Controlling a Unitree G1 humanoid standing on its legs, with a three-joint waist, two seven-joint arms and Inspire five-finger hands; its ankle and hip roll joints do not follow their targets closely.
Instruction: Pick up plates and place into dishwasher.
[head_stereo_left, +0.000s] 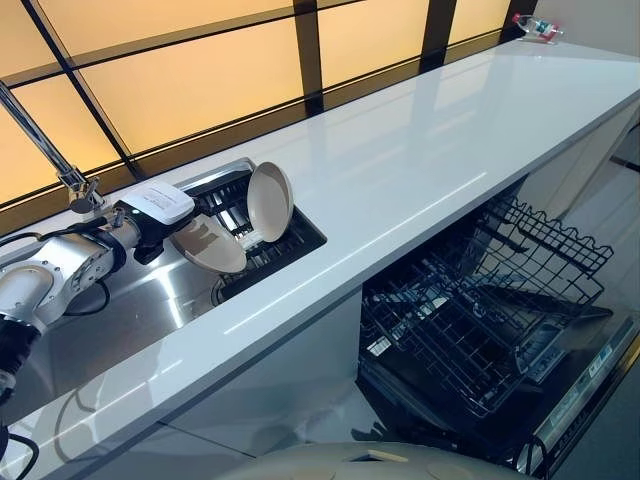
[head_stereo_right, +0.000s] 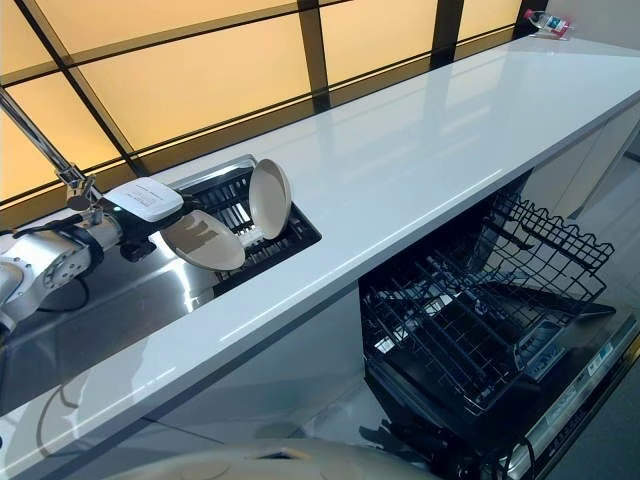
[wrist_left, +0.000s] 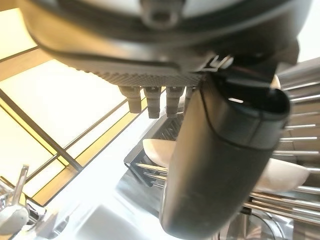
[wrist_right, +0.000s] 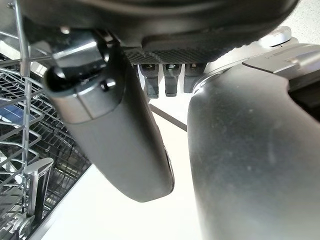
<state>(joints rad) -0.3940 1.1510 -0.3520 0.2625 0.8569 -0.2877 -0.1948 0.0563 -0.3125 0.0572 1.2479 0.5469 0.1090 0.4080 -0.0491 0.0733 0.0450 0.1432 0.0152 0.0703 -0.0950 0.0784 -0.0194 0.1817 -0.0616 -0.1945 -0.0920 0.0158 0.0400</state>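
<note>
Nearest, the dishwasher rack (head_stereo_left: 480, 310) sits pulled out below the tabletop (head_stereo_left: 400, 170). Beside the drying rack (head_stereo_left: 270, 250), the left hand (head_stereo_left: 155, 215) meets a tilted plate (head_stereo_left: 208, 245); its grip is hidden. A loose hold could drop it against the upright plate (head_stereo_left: 270, 202).

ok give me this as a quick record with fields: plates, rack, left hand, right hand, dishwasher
plates: two beige ones in the sink rack; upright plate stands on edge, tilted plate leans beside it
rack: dark rack set in the sink, next to the white counter
left hand: left hand at the tilted plate; grip hidden
right hand: right hand near the dishwasher, fingers straight, holding nothing
dishwasher: door down, lower basket pulled out, no plates in it
</note>
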